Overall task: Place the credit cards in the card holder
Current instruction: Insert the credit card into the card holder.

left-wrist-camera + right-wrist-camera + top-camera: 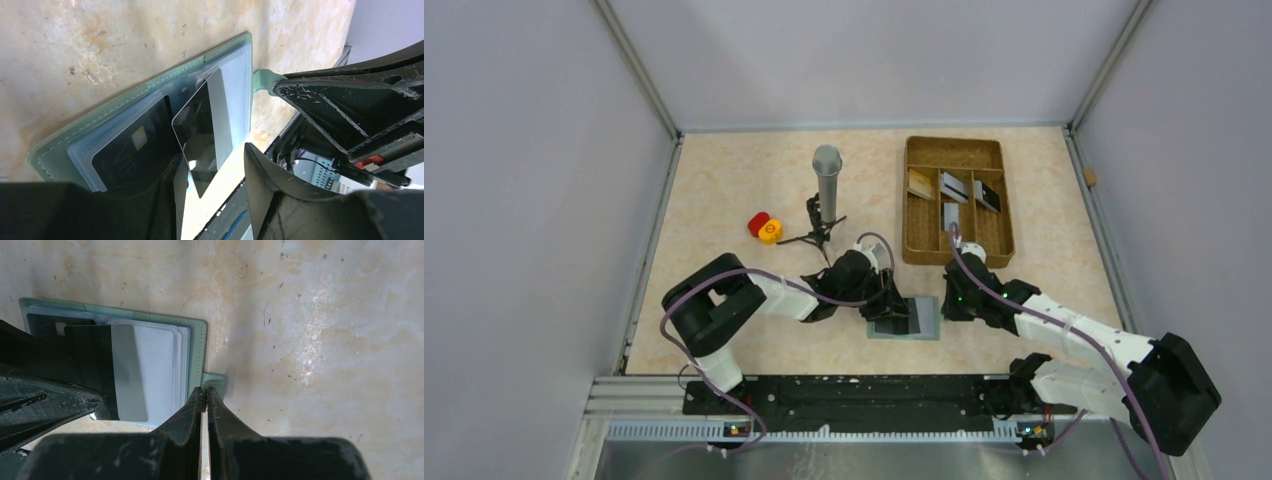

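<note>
On the table (pixel 724 200), the tray (pixel 907 200) at the far right holds four cards (pixel 953 186) not yet moved: one tan, two grey, one black. Near the front edge, between the two arms, the wallet (pixel 60 145) lies open with its clear sleeves facing up. The left gripper (pixel 210 200) hangs over it, jaws apart and gripping nothing; there is a clear gap on at least one side of the card between them. The right gripper (pixel 205 395) is closed, its tips at the wallet's tab (pixel 217 380), apparently pinning it, though I cannot tell if the tab is nipped between them. A black card (pixel 130 150) sits fully in a sleeve. A striped card (pixel 205 130) is only partly in, tilted, with its near end sticking out. So by my reckoning, one card is done, one needs pushing home and four are left.
</note>
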`<control>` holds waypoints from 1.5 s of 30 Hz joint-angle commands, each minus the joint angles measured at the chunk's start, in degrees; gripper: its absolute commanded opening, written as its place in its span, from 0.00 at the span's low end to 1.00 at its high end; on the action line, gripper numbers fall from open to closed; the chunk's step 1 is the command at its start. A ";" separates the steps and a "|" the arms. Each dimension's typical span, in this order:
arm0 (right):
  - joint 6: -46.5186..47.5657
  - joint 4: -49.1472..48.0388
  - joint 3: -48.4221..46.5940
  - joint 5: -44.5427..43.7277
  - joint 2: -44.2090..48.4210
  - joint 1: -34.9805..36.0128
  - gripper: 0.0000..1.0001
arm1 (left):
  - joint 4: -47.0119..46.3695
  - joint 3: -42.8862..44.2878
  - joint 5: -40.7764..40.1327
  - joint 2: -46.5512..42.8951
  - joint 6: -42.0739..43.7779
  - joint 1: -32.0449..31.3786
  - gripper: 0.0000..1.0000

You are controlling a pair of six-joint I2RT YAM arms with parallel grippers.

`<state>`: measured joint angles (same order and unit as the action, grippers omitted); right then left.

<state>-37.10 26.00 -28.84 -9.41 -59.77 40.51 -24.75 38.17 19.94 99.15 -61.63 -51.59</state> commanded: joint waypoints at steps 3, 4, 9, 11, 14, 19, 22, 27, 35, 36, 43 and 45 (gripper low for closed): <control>-0.41 -0.52 0.32 -1.73 1.50 0.38 0.00 | 12.25 3.00 -5.96 -3.03 6.13 -0.68 0.51; -0.35 -0.60 0.29 -1.68 1.50 0.36 0.00 | 13.10 3.37 -6.45 -3.44 6.57 -0.82 0.52; -0.41 -0.60 0.43 -1.97 1.49 0.38 0.00 | 17.22 5.42 -8.48 -5.27 8.54 -1.29 0.57; -0.35 -0.61 0.45 -2.10 1.49 0.36 0.00 | 19.10 6.19 -9.28 -5.92 9.07 -1.47 0.59; -0.48 -0.69 0.71 -2.27 1.42 0.36 0.00 | 21.04 7.01 -10.19 -6.40 9.74 -1.73 0.63; -0.54 -0.47 0.89 -2.57 1.36 0.36 0.00 | 25.51 9.02 -12.31 -6.93 11.12 -2.23 0.67; -0.60 -0.37 0.83 -2.67 1.36 0.37 0.00 | 29.75 11.00 -14.45 -7.49 12.33 -2.70 0.70; -0.68 -0.68 0.82 -2.59 1.39 0.37 0.00 | 34.44 13.35 -16.93 -8.34 14.20 -3.40 0.74; -0.69 -0.63 1.04 -2.40 1.34 0.40 0.00 | 32.00 12.81 -15.30 -8.19 13.63 -3.86 0.75; -0.68 -0.65 1.05 -2.37 1.47 0.36 0.00 | 31.44 12.73 -14.90 -7.88 13.51 -3.80 0.75; -0.74 -1.02 1.30 -2.10 1.37 0.36 0.00 | 27.42 12.30 -12.92 -5.54 13.07 -3.82 0.73; -0.76 -1.11 1.34 -2.02 1.43 0.36 0.00 | 25.64 11.98 -12.08 -5.22 13.02 -3.80 0.72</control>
<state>-37.56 26.11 -27.73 -10.48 -59.29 40.71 5.78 50.15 6.13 93.34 -48.71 -55.20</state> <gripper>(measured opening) 0.010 0.728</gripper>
